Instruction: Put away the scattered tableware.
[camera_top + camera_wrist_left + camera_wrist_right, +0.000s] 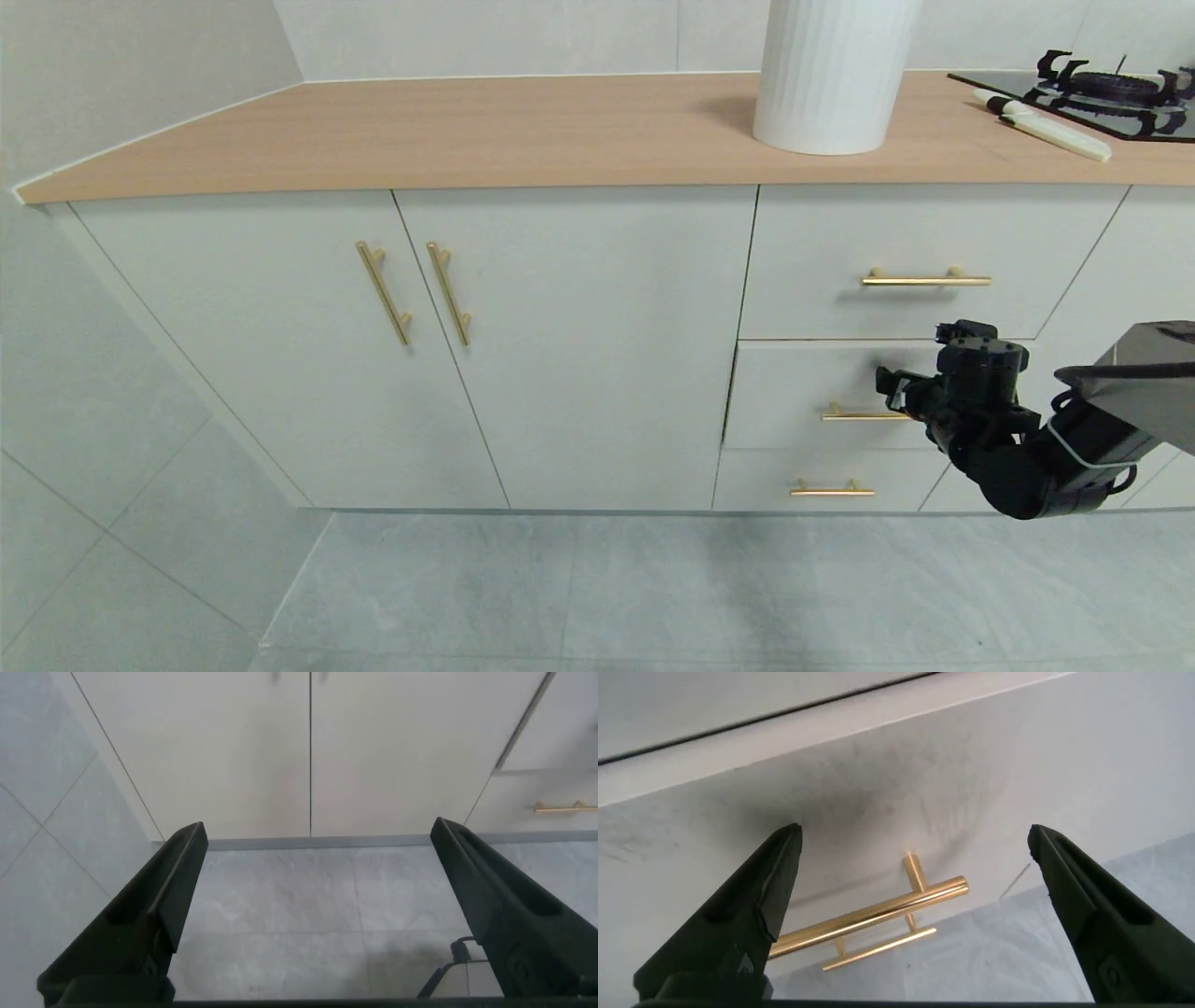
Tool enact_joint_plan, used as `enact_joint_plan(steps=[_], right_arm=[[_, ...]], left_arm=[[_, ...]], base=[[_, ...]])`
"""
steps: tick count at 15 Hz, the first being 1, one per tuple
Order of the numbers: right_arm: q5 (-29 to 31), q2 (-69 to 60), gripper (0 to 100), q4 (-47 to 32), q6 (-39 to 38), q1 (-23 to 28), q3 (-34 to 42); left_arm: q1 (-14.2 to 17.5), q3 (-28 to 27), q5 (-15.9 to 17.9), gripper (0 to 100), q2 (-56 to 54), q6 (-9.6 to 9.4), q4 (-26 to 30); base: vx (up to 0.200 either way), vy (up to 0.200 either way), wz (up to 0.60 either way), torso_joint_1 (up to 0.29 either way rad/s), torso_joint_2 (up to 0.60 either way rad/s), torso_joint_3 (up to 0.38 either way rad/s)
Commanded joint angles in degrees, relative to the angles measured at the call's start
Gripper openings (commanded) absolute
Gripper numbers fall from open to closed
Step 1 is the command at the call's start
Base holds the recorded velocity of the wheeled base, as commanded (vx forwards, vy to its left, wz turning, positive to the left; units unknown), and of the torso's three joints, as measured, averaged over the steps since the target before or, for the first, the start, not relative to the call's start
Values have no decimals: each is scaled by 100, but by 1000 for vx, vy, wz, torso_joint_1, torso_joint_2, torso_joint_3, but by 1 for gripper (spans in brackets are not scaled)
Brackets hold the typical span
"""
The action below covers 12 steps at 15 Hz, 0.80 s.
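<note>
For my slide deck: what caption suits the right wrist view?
Open right gripper poised before the gold drawer handle, not yet gripping it.

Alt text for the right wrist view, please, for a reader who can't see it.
The open gripper faces a gold handle on a pale drawer, its dark fingers spread wide, the left one in front of the bar, not touching it. Grey floor shows past the drawer.

Your right pincer is spread wide. The gold handle lies just ahead of the gap between its fingers, with free room only to the right of the bar. Beyond it the drawer front blocks the way. Your left pincer is also spread, with open floor below and closed cabinet doors ahead.
</note>
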State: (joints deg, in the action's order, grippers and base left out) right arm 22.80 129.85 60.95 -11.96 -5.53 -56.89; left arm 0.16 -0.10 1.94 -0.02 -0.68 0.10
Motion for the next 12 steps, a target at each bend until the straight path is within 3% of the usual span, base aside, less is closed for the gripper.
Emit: enact_joint_plan(steps=[1,8,10,12], right_arm=[[-3,31,100,-4,1,9,-50],[410,260,100,-4,-105,17,-472],[392,84,100,-4,-105,9,-270],[6,-435,100,-13,-96,17,302]], left_arm=[[2,1,0,100,2,-2,-1],[2,1,0,100,2,-2,-1],[2,1,0,100,2,-2,-1],[2,1,0,100,2,-2,8]], base=[[0,0,0,0,0,0],[0,0,0,0,0,0],[0,0,0,0,0,0],[0,0,0,0,0,0]])
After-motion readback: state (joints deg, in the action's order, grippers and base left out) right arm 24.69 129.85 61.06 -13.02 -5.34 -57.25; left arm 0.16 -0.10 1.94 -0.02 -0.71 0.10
